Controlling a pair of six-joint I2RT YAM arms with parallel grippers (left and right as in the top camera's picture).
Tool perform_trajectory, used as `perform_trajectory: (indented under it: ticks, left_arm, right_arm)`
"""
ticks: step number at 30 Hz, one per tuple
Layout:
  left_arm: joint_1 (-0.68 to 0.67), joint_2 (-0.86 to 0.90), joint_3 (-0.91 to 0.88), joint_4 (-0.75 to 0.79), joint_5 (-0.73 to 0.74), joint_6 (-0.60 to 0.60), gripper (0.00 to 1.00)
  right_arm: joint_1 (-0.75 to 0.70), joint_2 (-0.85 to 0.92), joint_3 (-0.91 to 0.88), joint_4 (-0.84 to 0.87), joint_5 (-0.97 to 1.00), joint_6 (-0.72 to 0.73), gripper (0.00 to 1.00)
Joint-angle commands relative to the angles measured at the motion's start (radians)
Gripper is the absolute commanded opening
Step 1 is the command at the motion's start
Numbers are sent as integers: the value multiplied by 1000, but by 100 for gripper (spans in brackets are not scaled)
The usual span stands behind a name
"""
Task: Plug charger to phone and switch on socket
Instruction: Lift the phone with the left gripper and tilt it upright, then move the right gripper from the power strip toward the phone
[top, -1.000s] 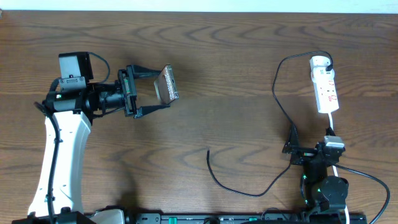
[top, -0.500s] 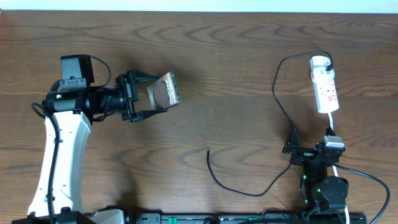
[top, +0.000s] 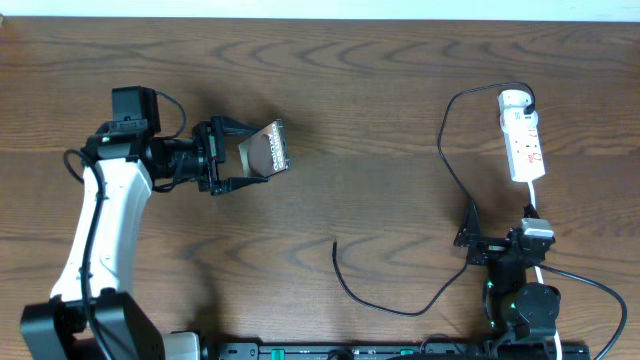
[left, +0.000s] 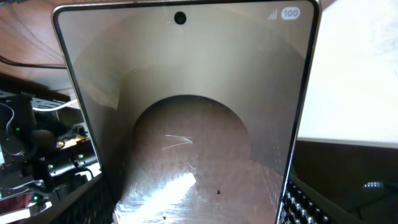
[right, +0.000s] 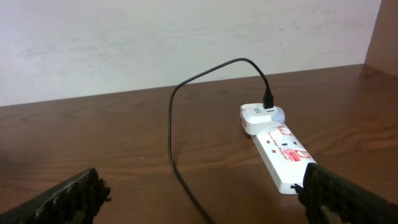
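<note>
Nearest, at the table's (top: 380, 80) front edge, the right gripper (right: 200, 180) sits just in front of the socket (top: 523, 140), its 2 fingers spread wide and holding nothing, with the socket's white cord (top: 533, 200) running back toward it. The charger (right: 170, 130) passes just left of this gripper and curls forward. Its free plug tip (top: 335, 245) lies loose on the wood, well to the left of the socket and nearer the front than it, joined to nothing. Farther back, and much farther left of the socket, the left gripper (top: 255, 150) is clamped on the phone (top: 270, 148), 1 finger on each side, with the slab tilted. In the left wrist view its glossy screen fills the frame, a punch-hole lens at the top. Farthest back lies the socket itself, lengthwise front to back, red markings up. The charger's other end is plugged into a white adapter (top: 513, 100) at the socket's rounded far end.
</note>
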Motion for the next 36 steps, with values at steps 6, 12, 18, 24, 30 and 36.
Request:
perform_trajectory:
  ticks: [6,12,18,24,30,36]
  left_arm:
    - [4,55,10,-2,44,44,7]
    - [5,61,10,-2,51,50,7]
    - [5,62,10,6,58,51,7]
    - [4,64,10,6,27,52,7]
    - [4,64,10,6,-6,52,7]
    - [4,64,10,5,-33,63,7]
  right_arm:
    - [4,-5,-1,-3,-23,-10,99]
    - [4,-5,0,56,-127,110,99]
    - [4,21,51,218,-277,349,99]
    - [4,246,295,179,-457,432,99]
    - [4,697,618,103,-914,513,99]
    - [10,1098,768,255,-1341,551,99]
